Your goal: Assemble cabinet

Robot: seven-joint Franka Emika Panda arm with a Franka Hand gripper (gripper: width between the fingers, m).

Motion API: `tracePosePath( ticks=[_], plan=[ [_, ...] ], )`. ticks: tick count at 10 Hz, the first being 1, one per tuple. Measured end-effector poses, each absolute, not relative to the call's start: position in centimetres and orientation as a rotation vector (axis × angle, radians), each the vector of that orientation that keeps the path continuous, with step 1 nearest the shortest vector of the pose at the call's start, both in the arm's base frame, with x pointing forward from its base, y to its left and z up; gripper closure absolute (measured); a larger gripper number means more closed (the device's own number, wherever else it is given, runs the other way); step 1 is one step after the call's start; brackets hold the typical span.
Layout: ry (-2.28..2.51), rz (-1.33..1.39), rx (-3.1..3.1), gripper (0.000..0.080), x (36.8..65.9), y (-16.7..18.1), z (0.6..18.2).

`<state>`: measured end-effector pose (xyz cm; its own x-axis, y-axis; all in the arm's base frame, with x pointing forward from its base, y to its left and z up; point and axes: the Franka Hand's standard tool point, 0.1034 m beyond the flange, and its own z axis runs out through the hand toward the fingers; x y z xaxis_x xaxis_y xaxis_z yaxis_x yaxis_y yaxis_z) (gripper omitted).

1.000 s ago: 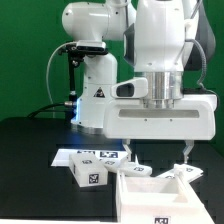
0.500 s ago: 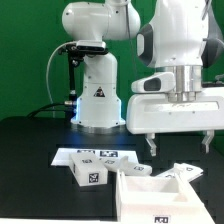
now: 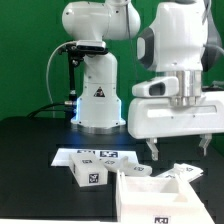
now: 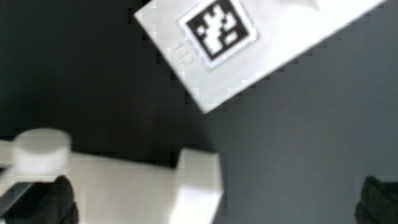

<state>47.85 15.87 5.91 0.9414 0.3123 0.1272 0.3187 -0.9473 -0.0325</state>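
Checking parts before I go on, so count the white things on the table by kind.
cabinet: 1
tagged white block: 1
loose white pieces behind the cabinet: 2
marker board: 1
Total: 5

cabinet (image 3: 140, 202): front of surface (image 3: 30, 150), toward ext. view's right.
block (image 3: 88, 175): just beside cabinet, on ext. view's left.
marker board (image 3: 85, 155): flat on surface, behind block.
panel (image 3: 187, 172): behind cabinet's far rim.
hand (image 3: 180, 152): above cabinet & panel, apart from both.
arm base (image 3: 97, 100): behind board.
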Motion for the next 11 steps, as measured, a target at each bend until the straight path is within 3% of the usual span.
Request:
tracePosePath(
  ticks=[3, 11],
  plan=[
    [-0.537, -0.210, -3.031, 0.0002, 45.6, 16.6, 4.7],
    [-0.969, -0.153, -2.960, 0.0002, 45.3, 15.7, 3.4]
  ],
)
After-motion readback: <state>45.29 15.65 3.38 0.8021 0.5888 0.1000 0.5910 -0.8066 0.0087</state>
